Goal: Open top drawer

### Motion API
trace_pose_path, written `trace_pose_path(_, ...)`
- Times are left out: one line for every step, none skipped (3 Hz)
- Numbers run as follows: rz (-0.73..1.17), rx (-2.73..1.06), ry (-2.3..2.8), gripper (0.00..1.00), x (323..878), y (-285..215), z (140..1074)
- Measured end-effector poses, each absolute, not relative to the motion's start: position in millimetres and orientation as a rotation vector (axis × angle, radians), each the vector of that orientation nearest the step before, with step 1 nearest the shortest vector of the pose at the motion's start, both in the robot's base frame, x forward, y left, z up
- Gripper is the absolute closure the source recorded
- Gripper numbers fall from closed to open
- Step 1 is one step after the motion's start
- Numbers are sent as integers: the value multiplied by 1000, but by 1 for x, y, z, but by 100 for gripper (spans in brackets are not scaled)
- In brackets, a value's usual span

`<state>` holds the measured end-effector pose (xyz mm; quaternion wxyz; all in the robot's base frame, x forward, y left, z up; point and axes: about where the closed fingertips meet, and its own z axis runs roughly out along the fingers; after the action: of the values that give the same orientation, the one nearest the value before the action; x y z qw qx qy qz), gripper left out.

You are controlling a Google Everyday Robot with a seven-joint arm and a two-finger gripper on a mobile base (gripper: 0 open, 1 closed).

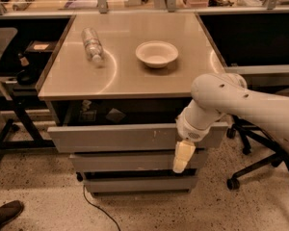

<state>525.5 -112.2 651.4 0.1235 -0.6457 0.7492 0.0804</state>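
The top drawer (120, 137) is the widest grey panel under the tabletop (135, 81), with small white scuffs on its front. It stands pulled forward of the table edge, and a dark gap above it shows its inside. Two narrower grey drawers, the second (120, 161) and the third (135, 183), sit below it. My gripper (182, 157) is cream-coloured and points down at the right end of the top drawer's front, hanging in front of the second drawer. My white arm (231, 100) reaches in from the right.
A clear plastic bottle (92, 44) lies on the tabletop beside a white bowl (156, 53). An office chair base (250, 162) stands at the right. A black stand (14, 109) is at the left, a cable (94, 206) runs on the floor, and a shoe (5, 214) is at the bottom left.
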Motion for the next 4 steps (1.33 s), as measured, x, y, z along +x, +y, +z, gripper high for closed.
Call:
trace_pose_path(259, -1900, 2219, 0, 491, -128, 672)
trace_pose_path(289, -1892, 2277, 0, 446, -152, 710)
trace_pose_path(292, -1900, 2285, 0, 440, -154, 714)
trace_pose_path(281, -1881, 2248, 0, 460, -146, 708)
